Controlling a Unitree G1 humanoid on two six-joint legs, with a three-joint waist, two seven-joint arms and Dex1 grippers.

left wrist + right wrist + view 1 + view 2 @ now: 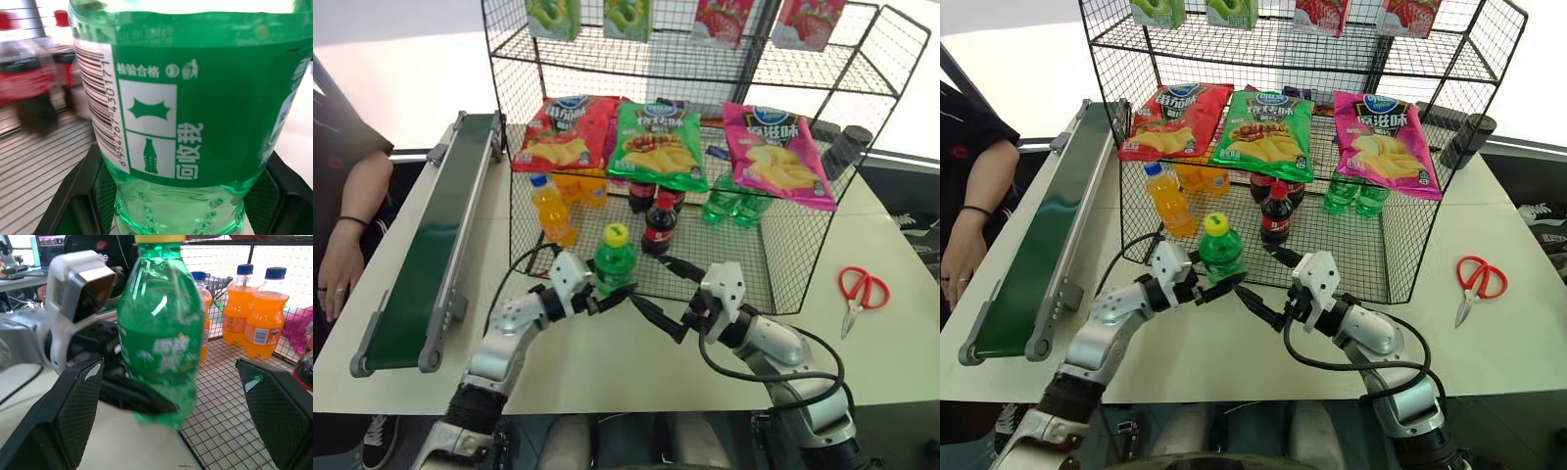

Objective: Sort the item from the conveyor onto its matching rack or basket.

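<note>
The green soda bottle [615,258] is held upright above the counter [636,362], just in front of the wire-mesh basket [783,245] and well apart from the conveyor [440,235] on the robot's left. It is pinched low on its body by the left end effector [597,299], whose black fingers [73,196] are pressed against both sides of the clear-green base beneath the label. The right end effector [651,311] is spread wide, its pads [73,411] standing off to the right of the bottle without touching it.

The bottle is judged to be light to moderate in weight, with thin plastic walls that may give under a hard squeeze; the smooth label and curved body are likely to be slippery, so twisting in the grip is a risk. The firmest hold is judged to be across the ribbed lower body or the waist under the label, not at the yellow cap [616,234].

On the label a barcode [100,107] with digits is printed, beside Chinese characters reading 检验合格, a recycling-bin pictogram, and small bottle symbols. On the chip bags [658,142] above the basket a round blue logo and Chinese writing can be seen, too small to be read
</note>
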